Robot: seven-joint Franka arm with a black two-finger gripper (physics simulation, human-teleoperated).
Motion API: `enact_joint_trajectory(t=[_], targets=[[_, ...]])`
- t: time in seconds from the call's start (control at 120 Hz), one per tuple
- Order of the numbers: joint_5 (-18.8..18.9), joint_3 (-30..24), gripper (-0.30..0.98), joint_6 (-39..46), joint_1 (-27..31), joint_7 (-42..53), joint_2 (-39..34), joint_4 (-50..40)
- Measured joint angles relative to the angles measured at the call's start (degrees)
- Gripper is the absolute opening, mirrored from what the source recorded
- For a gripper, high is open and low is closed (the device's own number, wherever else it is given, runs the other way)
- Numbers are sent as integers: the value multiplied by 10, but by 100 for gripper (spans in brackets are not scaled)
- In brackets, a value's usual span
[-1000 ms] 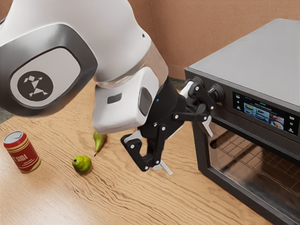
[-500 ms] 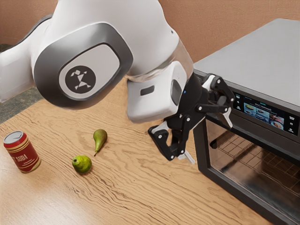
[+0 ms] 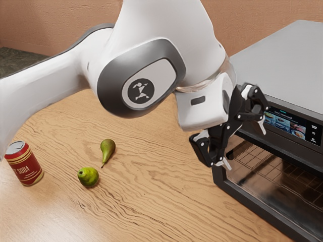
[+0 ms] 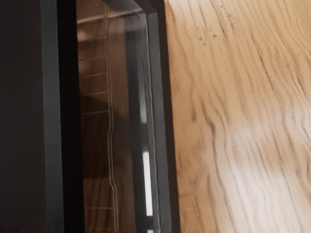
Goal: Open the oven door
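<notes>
- Brownish-orange wall (image 3: pixel 262 15) behind, wood-grained desk (image 3: pixel 151 206) below, shining near the soda can
- Oven door (image 3: pixel 265 184) sits at the front of the oven (image 3: pixel 282 58), toward the exterior view's right, and looks shut, its dark frame around clear glass
- Wire rack (image 3: pixel 252 157) shows through that glass, in the wrist view too
- Lit display (image 3: pixel 286 123) is above the door
- Fingers (image 3: pixel 262 126) stand spread apart near the oven's front, at the end of the white arm (image 3: pixel 202 35)
- Two green pears, one slender (image 3: pixel 107 150), one rounder (image 3: pixel 88 177), lie near each other
- Red soda can (image 3: pixel 24 166) stands upright at the exterior view's left
</notes>
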Motion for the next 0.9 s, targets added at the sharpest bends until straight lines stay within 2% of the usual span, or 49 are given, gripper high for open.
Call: enact_joint_trajectory(t=[0.2, 0.275, 0.317, 0.35, 0.375, 0.458, 0.483, 0.508, 0.542, 0.583, 0.6, 0.65, 0.75, 0.9], targets=[[11, -1, 71, 12, 1, -4, 5, -18], [13, -1, 71, 21, 0, -5, -8, -51], [13, 1, 68, 30, 0, -6, -39, -91], [14, 0, 64, 41, 6, -6, -101, -155], [14, 0, 45, 54, 5, -6, -197, -242], [12, 0, 54, 74, -46, -5, -533, -507], [9, 1, 57, 70, -55, -5, -592, -540], [4, 20, 59, 63, -51, -9, -617, -505], [-3, 61, 61, 35, -9, -21, -576, -384], [-22, 106, 63, -31, 49, -53, -379, -115], [-32, 116, 63, -54, 62, -66, -315, -33], [-31, 135, 64, -114, 107, -115, -204, 100], [-15, 145, 66, -198, 177, -230, -84, 167], [-23, 146, 68, -243, 221, -372, 21, 129]])
